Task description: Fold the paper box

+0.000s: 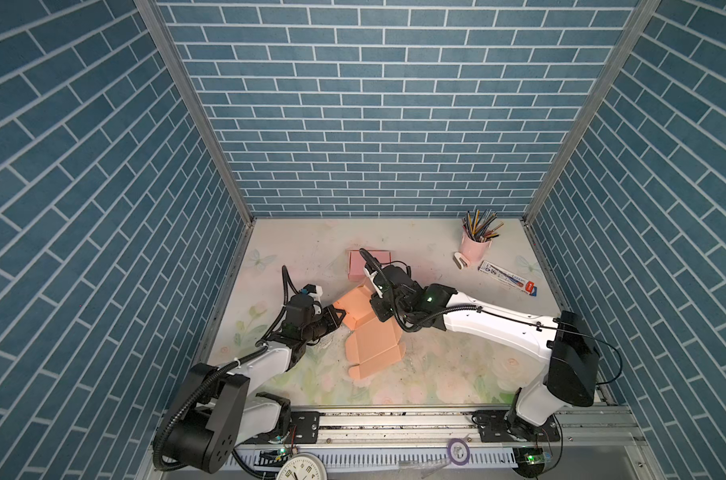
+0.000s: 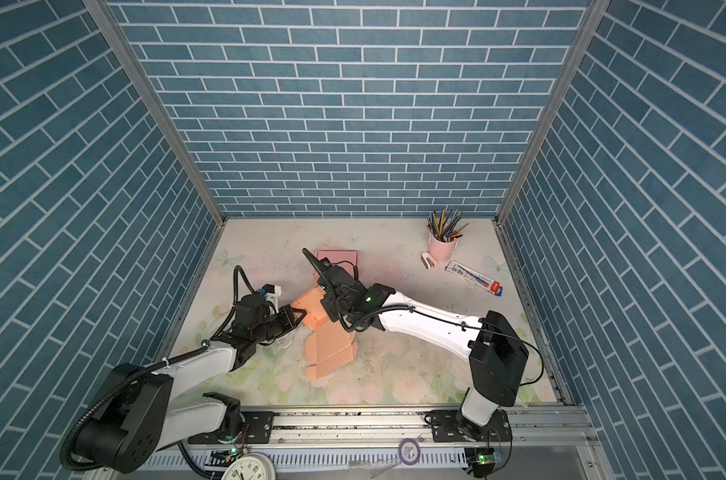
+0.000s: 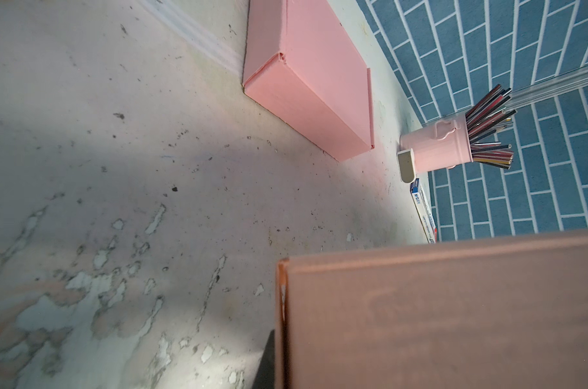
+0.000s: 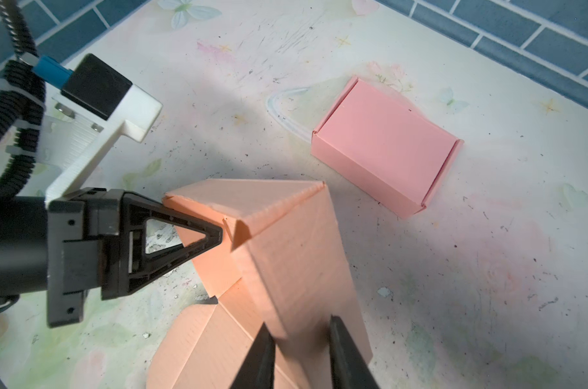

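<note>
Item: orange corrugated paper box blank (image 1: 369,332), partly folded, lying mid-bench toward the left edge. Judged light, stiff along the flutes, easily creased; best held at panel edges near the fold lines.

Left end effector (image 4: 215,232): closed on the corner of a raised flap.

Right end effector (image 4: 299,350): fingers astride an upright panel; grip cannot be told.

Pink pencil cup (image 1: 473,247), far right corner: holds coloured pencils.

Finished pink box (image 4: 385,146): closed, contents hidden.

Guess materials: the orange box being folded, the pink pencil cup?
Orange box: looks like thin corrugated cardboard, matte; fluted ridges show along its cut edge and faint ribbing on the panels. Pink pencil cup: probably painted metal, smooth with a slight sheen and rolled rim; plastic is possible.
</note>
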Motion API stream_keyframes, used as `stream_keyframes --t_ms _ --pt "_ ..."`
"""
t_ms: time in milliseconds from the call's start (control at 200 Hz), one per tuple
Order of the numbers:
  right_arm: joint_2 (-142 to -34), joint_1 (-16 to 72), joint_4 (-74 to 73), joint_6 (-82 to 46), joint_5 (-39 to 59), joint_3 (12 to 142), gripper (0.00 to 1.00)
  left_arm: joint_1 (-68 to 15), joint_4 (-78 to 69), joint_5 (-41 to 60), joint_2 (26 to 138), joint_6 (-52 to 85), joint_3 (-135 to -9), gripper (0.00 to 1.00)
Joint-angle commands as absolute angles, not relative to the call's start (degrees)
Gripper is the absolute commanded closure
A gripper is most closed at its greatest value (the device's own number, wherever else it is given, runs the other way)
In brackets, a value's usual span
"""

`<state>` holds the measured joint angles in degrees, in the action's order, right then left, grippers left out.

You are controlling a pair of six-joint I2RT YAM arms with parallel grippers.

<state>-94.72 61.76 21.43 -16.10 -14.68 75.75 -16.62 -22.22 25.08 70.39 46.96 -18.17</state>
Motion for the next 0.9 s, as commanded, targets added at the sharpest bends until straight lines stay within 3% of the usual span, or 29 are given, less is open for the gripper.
stream_keyframes --t_ms 0,260,895 --pt "-96.6 62.5 24.6 -14.9 -19.0 78.5 0.71 -17.2 -24.0 25.2 70.5 47.4 -18.0 0.92" --pt "-101.2 65.3 30.6 -14.8 -27.3 83.8 0.71 -17.2 -24.8 25.2 71.4 48.5 -18.1 0.92" --pt "-102.2 66.4 31.0 -15.1 -29.7 83.7 0.69 -17.4 -23.0 23.7 69.2 48.7 -17.7 0.92"
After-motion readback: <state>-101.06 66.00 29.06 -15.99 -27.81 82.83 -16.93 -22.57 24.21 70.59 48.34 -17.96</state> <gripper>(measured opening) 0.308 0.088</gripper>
